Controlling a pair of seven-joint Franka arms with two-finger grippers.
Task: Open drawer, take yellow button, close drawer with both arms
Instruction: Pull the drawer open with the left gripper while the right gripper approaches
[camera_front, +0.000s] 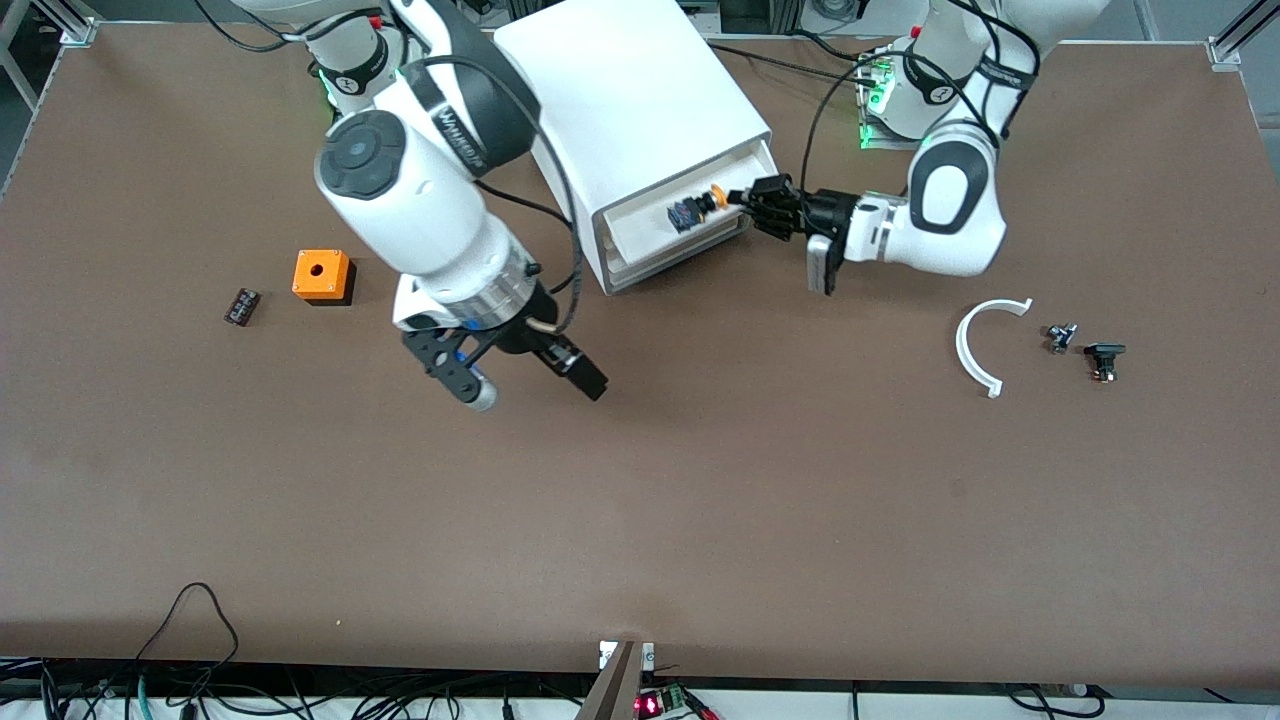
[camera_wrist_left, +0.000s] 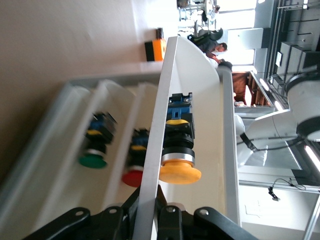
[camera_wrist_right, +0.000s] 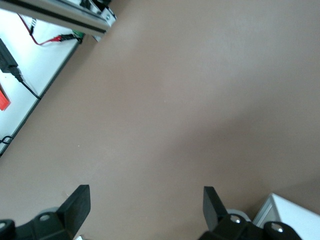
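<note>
In the pulled-out topmost white tray drawer (camera_front: 640, 228) lies the small orange-capped button (camera_wrist_left: 178, 145), its front edge pinched by the left gripper (camera_front: 752, 203), while the right gripper (camera_front: 530, 385) moves wide open over the table.

High front camera faces both arms; wrist cameras sit well above table (camera_front: 700, 480).

Orange-yellow btn cap (camera_wrist_left: 180, 173), white drawer (camera_front: 690, 222)

Brown table (camera_front: 700, 520); cabinet (camera_front: 640, 110), orange cube (camera_front: 321, 275), white arc (camera_front: 980, 345)
</note>
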